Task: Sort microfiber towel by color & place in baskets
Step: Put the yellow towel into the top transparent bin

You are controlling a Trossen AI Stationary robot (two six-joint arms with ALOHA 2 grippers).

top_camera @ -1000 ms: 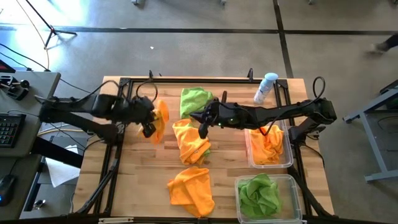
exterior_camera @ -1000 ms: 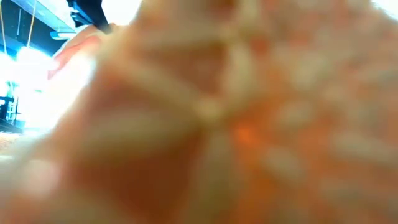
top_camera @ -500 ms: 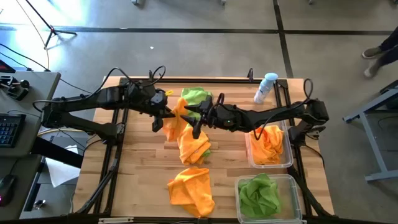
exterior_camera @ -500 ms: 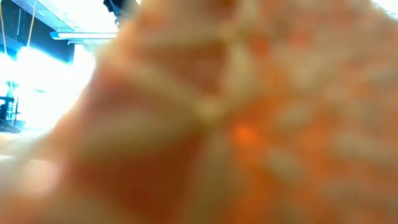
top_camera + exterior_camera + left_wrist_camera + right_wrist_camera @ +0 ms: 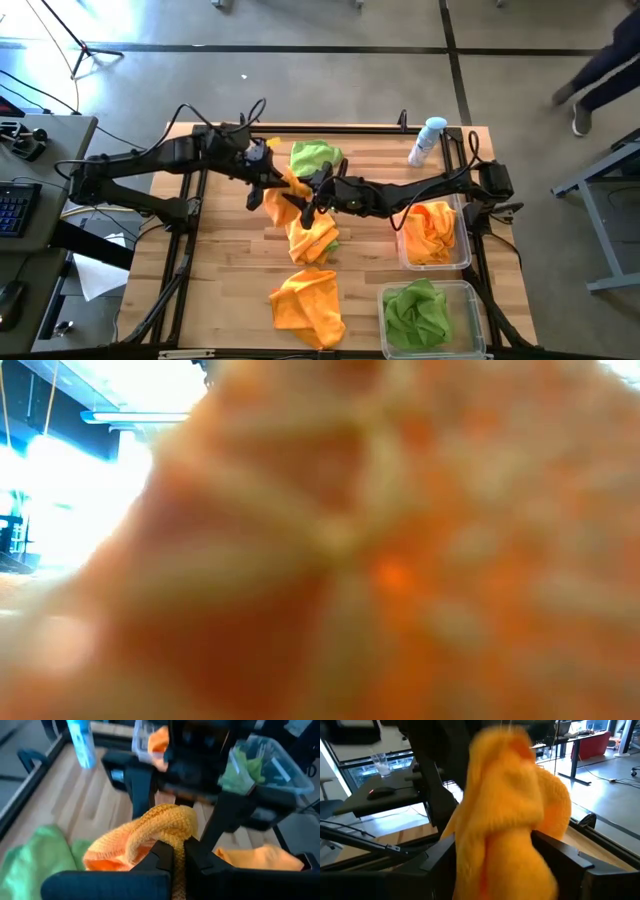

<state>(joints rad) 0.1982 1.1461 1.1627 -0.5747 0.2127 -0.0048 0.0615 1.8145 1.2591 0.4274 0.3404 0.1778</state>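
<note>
Left gripper (image 5: 178, 854) pinches an orange towel (image 5: 150, 836), which hangs between the right gripper's (image 5: 308, 205) spread fingers.

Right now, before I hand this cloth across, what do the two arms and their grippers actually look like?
Both arms are dark, slim and jointed, with loose black cables looping off them in the high view. The left gripper has flat black fingers on a wide black crossbar. The right gripper has the same blocky black fingers. I can make out no markings or labels on either.
</note>
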